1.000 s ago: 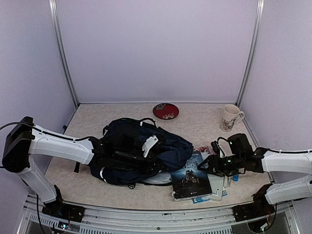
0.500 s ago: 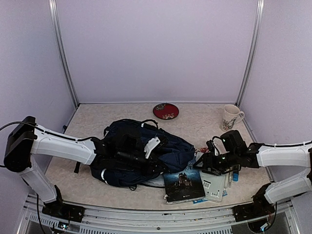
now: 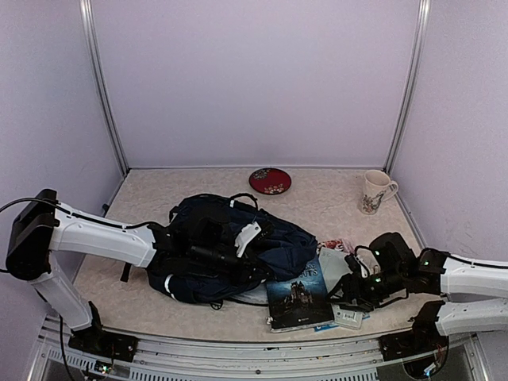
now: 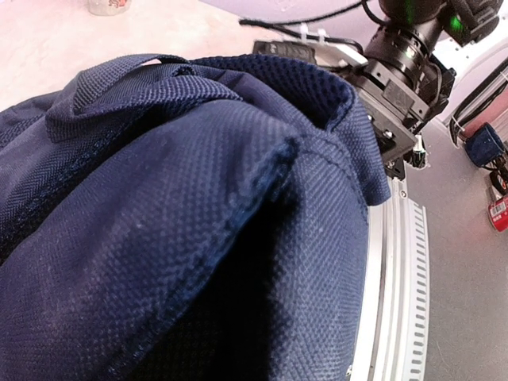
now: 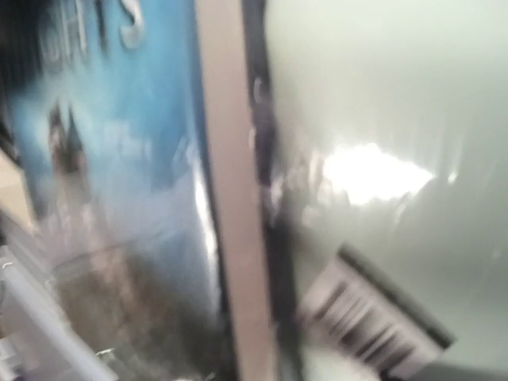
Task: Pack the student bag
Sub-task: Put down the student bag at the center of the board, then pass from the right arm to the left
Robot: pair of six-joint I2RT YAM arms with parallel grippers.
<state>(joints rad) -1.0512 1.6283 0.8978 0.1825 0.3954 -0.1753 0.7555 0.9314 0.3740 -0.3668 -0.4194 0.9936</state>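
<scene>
The student bag (image 3: 278, 242), navy blue with a white tag, lies slumped in the middle of the table. My left gripper (image 3: 238, 258) is buried in its fabric; the left wrist view holds mostly folds of the bag (image 4: 198, 198), and the fingers are hidden. A blue-covered book (image 3: 300, 295) lies by the bag's right front, partly over a white book with a barcode (image 3: 347, 316). My right gripper (image 3: 348, 287) is low at the blue book's right edge. The right wrist view is blurred: blue cover (image 5: 103, 159), white back cover (image 5: 381, 333), no fingers showing.
A red plate (image 3: 270, 180) sits at the back centre and a patterned mug (image 3: 375, 191) at the back right. A small red-and-white packet (image 3: 337, 244) lies right of the bag. The metal rail (image 4: 397, 302) runs along the table's front edge.
The right gripper has moved toward the front edge, to the books' right side. The blue book has shifted slightly. The left arm and bag have stayed put.
</scene>
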